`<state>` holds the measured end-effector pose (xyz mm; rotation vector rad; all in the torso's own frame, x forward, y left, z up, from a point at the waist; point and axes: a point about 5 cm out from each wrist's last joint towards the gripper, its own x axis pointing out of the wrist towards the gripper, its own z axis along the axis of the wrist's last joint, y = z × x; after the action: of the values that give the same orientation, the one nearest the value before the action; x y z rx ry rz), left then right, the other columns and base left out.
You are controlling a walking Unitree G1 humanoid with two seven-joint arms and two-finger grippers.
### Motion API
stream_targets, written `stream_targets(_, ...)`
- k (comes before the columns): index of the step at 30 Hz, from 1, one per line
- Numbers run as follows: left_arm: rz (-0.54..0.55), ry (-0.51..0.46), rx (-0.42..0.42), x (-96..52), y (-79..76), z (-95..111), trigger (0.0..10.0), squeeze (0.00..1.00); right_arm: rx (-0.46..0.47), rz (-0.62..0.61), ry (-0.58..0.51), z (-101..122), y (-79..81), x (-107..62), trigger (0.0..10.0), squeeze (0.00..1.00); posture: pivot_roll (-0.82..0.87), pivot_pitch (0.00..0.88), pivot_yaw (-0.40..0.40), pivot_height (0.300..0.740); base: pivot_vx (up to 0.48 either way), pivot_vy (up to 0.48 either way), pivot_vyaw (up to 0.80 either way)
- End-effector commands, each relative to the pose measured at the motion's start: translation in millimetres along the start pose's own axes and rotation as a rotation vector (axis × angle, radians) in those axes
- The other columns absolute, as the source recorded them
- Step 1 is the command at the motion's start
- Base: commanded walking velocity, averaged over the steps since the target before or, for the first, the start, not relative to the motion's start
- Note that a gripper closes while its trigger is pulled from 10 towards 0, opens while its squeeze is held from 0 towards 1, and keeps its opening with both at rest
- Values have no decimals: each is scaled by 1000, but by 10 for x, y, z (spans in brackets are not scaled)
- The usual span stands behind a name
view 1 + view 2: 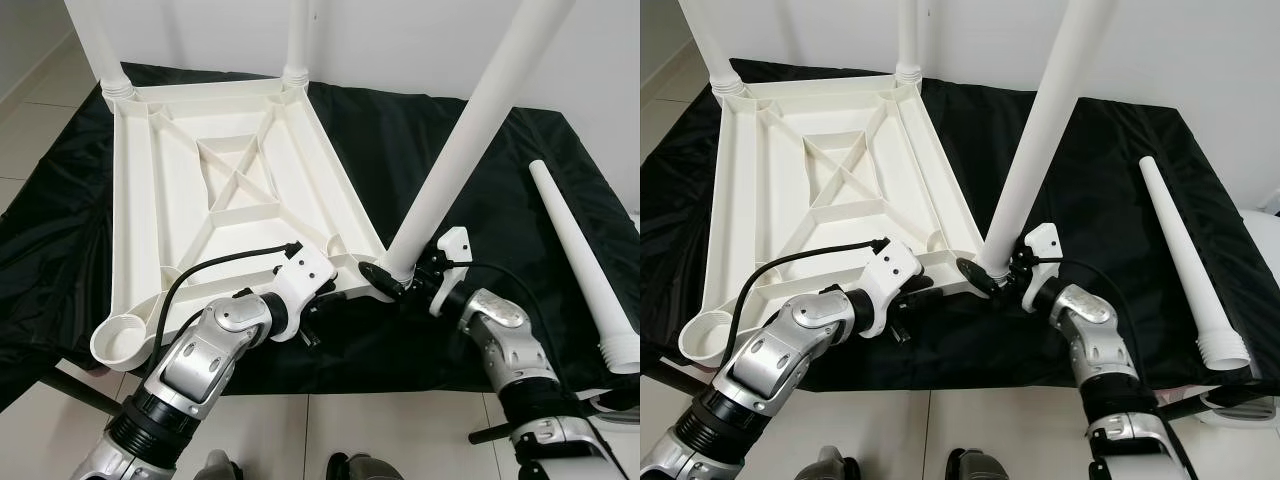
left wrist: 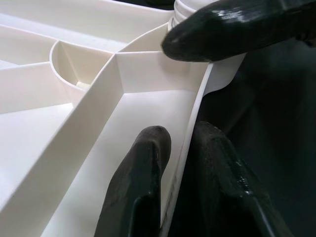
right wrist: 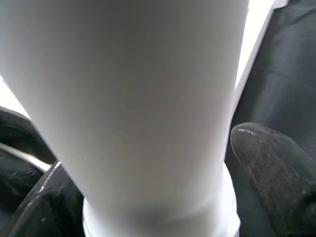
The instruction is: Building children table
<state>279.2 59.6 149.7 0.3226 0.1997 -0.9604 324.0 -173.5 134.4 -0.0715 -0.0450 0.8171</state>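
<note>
- Left gripper (image 2: 175,163) fingers pinched the upturned tabletop (image 1: 170,190) rim, lower centre of the frame.
- Right gripper (image 1: 400,283) fingers clasped the tilted leg (image 1: 470,130) at its base.

light: bright, even | shadows: soft | head views: sharp | wrist close-ups: blurred

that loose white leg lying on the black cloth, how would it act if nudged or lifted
The loose leg is a round, tapered tube, so a nudge would likely roll it in a curve. It looks like hollow plastic, so probably light and stiff. Its smooth surface may slip in the jaws; the ribbed wide end should give better hold.
</note>
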Motion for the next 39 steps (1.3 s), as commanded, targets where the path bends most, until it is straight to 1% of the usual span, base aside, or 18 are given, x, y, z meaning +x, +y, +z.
stream_targets(1, -41, -30, 21, -35, -12, 71, 10000, 0, 16, -45, 17, -29, -119, -141, 10000, 0, -40, 113, -46, 740, 0, 0, 0)
stream_targets(3, -41, -30, 21, -35, -12, 71, 10000, 0, 16, -45, 17, -29, -119, -141, 10000, 0, -40, 113, -46, 740, 0, 0, 0)
stream_targets(5, -42, -30, 21, -38, -13, 74, 10000, 0, 25, 49, 28, -37, -111, -172, 10000, 0, -41, 118, -40, 740, 0, 0, 0)
stream_targets(7, -42, -30, 21, -38, -13, 74, 10000, 0, 25, 49, 28, -37, -111, -172, 10000, 0, -41, 118, -40, 740, 0, 0, 0)
stream_targets(9, -44, -29, 22, -38, -13, 75, 10000, 0, 24, 131, 42, -53, -74, -202, 10000, 0, -42, 119, -39, 740, 0, 0, 0)
stream_targets(14, -45, -28, 22, -36, -14, 75, 10000, 0, 29, 167, 39, -60, -49, -221, 10000, 0, -43, 119, -39, 740, 0, 0, 0)
stream_targets(15, -46, -28, 21, -35, -18, 75, 10000, 0, 28, 173, 36, -58, -44, -228, 9020, 0, -45, 118, -39, 740, 0, 0, 0)
stream_targets(16, -47, -28, 21, -34, -22, 73, 10000, 0, 23, 175, 30, -49, -48, -235, 3765, 0, -46, 119, -38, 740, 0, 0, 0)
stream_targets(17, -48, -28, 21, -34, -24, 71, 10000, 0, 18, 175, 27, -42, -52, -240, 3765, 0, -46, 118, -37, 740, 0, 0, 0)
stream_targets(18, -49, -27, 20, -34, -26, 69, 10000, 0, 14, 179, 19, -29, -60, -243, 2118, 0, -48, 118, -36, 740, 0, 0, 0)
stream_targets(20, -49, -27, 20, -34, -26, 69, 10000, 0, 14, 179, 19, -29, -60, -243, 2118, 0, -48, 118, -36, 740, 0, 0, 0)
stream_targets(21, -50, -27, 20, -33, -26, 68, 10000, 0, 11, 183, 10, -11, -65, -241, 941, 0, -48, 118, -36, 740, 0, 0, 0)
stream_targets(22, -50, -27, 20, -33, -26, 68, 10000, 0, 11, 183, 10, -11, -65, -241, 941, 0, -48, 118, -36, 740, 0, 0, 0)
stream_targets(23, -51, -27, 21, -30, -26, 68, 10000, 0, 10, 190, 3, 2, -61, -234, 157, 0, -49, 116, -35, 740, 0, 0, 0)
stream_targets(27, -54, -27, 22, -26, -29, 69, 10000, 0, 7, 204, -6, 15, -49, -215, 196, 0, -49, 115, -34, 740, 0, 0, 0)
stream_targets(29, -55, -27, 22, -24, -30, 69, 10000, 0, 9, 210, -10, 18, -42, -208, 0, 0, -49, 115, -34, 740, 0, 0, 0)
stream_targets(32, -56, -27, 22, -22, -34, 68, 10000, 0, 13, 223, -22, 17, 3, -182, 0, 0, -46, 114, -39, 740, 0, 0, 0)
stream_targets(39, -52, -27, 20, -23, -38, 64, 10000, 0, 9, 188, -37, 13, 80, -138, 0, 0, -44, 113, -47, 740, 0, 0, 0)
